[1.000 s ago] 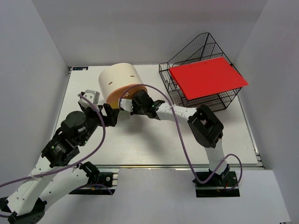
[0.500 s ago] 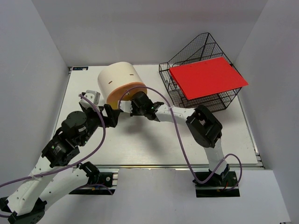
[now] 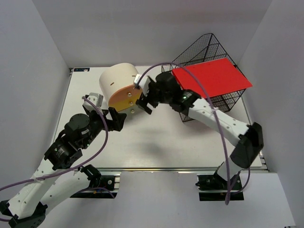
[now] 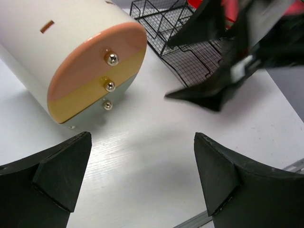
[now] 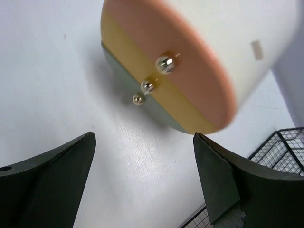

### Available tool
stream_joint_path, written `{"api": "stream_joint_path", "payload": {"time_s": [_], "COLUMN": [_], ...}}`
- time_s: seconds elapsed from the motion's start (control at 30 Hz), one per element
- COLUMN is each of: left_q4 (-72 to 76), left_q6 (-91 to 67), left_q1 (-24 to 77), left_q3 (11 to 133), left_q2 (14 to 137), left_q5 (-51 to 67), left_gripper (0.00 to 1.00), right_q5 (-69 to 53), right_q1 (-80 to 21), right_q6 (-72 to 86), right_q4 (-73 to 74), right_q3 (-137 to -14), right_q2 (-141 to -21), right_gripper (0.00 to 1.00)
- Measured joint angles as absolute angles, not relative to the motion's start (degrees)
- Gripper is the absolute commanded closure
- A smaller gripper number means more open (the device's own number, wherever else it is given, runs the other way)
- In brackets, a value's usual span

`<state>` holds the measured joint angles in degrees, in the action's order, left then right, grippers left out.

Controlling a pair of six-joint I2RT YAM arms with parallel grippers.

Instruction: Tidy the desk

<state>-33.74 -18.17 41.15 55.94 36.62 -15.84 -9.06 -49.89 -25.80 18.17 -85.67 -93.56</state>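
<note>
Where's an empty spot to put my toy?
The desk is bare in the middle, up to the front rail, plus a strip left of the drawer box. Crowded at its front, where right gripper and left gripper sit, beside the wire basket.

Left tool (image 4: 142, 161), right tool (image 5: 142, 166): jaws apart

The desk (image 3: 156, 142) is plain white. The round box (image 3: 116, 80) is cream, its face banded salmon, yellow and grey-green, with silver knobs (image 4: 111, 59). The basket (image 3: 199, 47) is black mesh; the sheet (image 3: 211, 78) is red.
</note>
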Motion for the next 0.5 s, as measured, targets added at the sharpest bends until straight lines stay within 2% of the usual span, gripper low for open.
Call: {"api": "stream_joint_path", "payload": {"time_s": [0.2, 0.5], "left_q4": [-33.3, -31.9], "left_q6": [-19.7, -20.5], "left_q1": [41.1, 41.1], "left_q3": [54.2, 53.7], "left_q2": [36.1, 37.6], "left_q5": [-14.5, -11.6], "left_gripper": [0.02, 0.02], "right_q5": [-6.8, 0.3], "right_q1": [-49.1, -49.1], "right_q6": [-16.0, -9.9], "right_q4": [20.7, 19.5], "right_q3": [-88.1, -82.7], "right_q2": [-82.7, -64.1], "right_gripper": [0.11, 0.11]}}
